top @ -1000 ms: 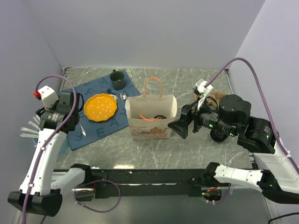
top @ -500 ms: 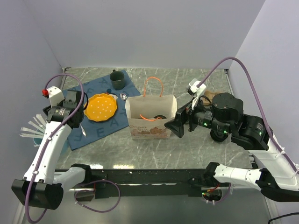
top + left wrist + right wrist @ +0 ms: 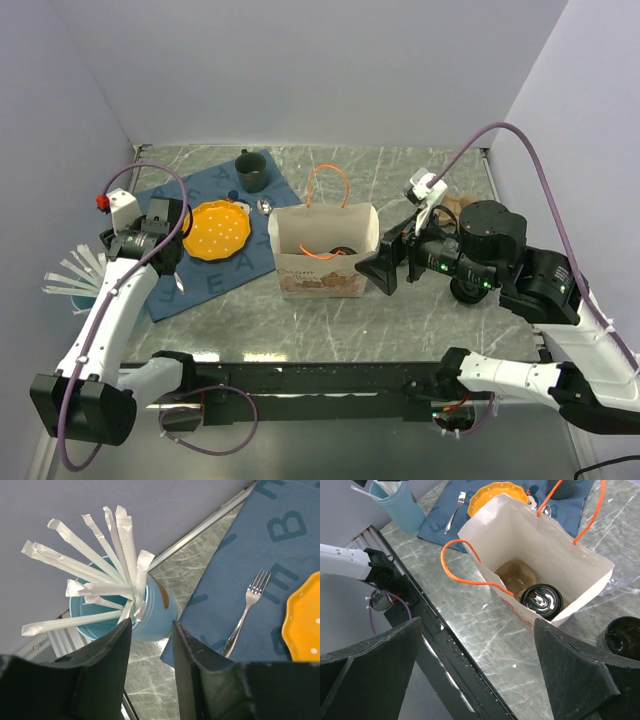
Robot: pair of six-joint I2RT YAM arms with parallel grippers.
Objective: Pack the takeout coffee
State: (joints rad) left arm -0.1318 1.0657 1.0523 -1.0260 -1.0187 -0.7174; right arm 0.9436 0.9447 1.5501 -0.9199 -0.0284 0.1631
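A white paper bag (image 3: pixel 325 262) with orange handles stands open at the table's middle. In the right wrist view, a dark cup with a black lid (image 3: pixel 541 600) stands inside the bag (image 3: pixel 490 530), on a brown pulp tray (image 3: pixel 516 574). A second black-lidded cup (image 3: pixel 625 638) stands on the table right of the bag, and shows under my right arm in the top view (image 3: pixel 467 291). My right gripper (image 3: pixel 383 270) (image 3: pixel 477 625) is wide open and empty, hovering by the bag's right front corner. My left gripper (image 3: pixel 168 255) (image 3: pixel 151 625) is open and empty at the far left.
A blue placemat (image 3: pixel 205 195) holds an orange plate (image 3: pixel 214 230), a fork (image 3: pixel 245 615) and a dark green mug (image 3: pixel 250 170). A light blue cup of wrapped straws (image 3: pixel 125 610) stands at the table's left edge. A brown object (image 3: pixel 453 208) lies behind my right arm.
My left wrist has dropped a little and turned slightly, over the placemat's left edge. My right gripper has stayed still beside the bag. The bag and cups have not moved.
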